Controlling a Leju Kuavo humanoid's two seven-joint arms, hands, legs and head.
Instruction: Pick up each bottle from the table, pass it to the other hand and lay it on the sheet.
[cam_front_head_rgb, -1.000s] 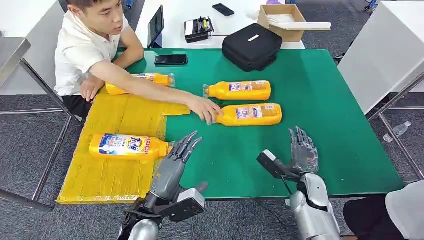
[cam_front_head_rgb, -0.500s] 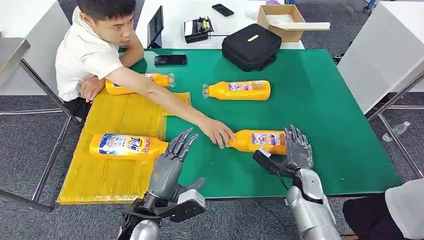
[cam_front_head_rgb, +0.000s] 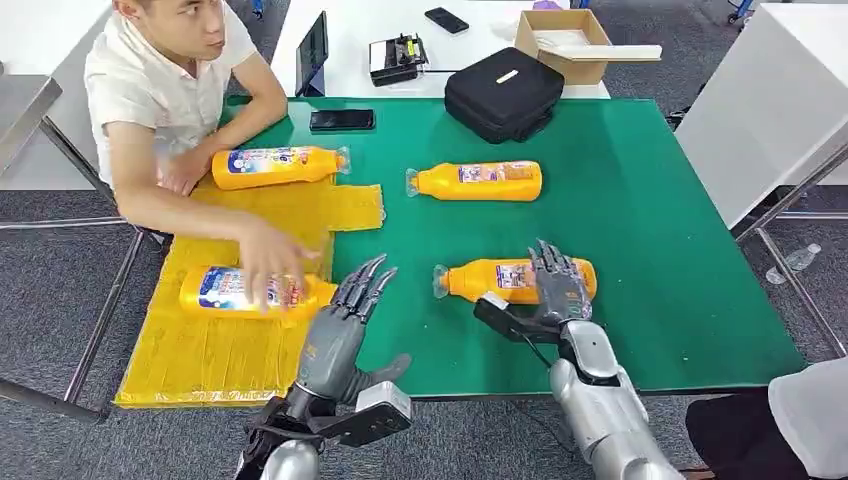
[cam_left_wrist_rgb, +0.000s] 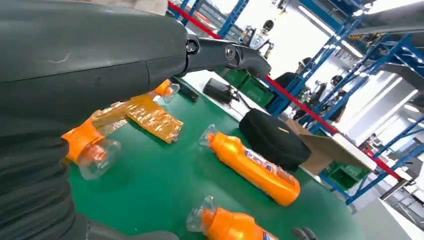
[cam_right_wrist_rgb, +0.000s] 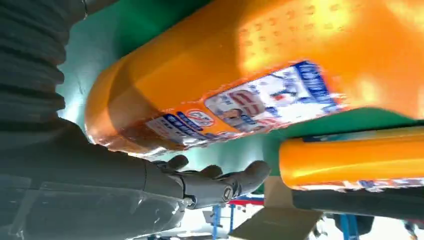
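- Head view: near bottle (cam_front_head_rgb: 510, 279) lies on its side on the green table (cam_front_head_rgb: 640, 200), right hand (cam_front_head_rgb: 556, 285) draped over its body — fingers apart, grip not yet closed. Left hand (cam_front_head_rgb: 345, 320) is spread and holds nothing, beside the yellow sheet (cam_front_head_rgb: 235, 350).
- Left wrist view: far bottle (cam_left_wrist_rgb: 252, 167) rests further up the table; the near one is cut off at the frame edge.
- Right wrist view: glossy plastic looks rigid but slippery — probably safest taken round the labelled middle. Fingertips (cam_right_wrist_rgb: 250, 175) show beneath it; contact is hard to make out.
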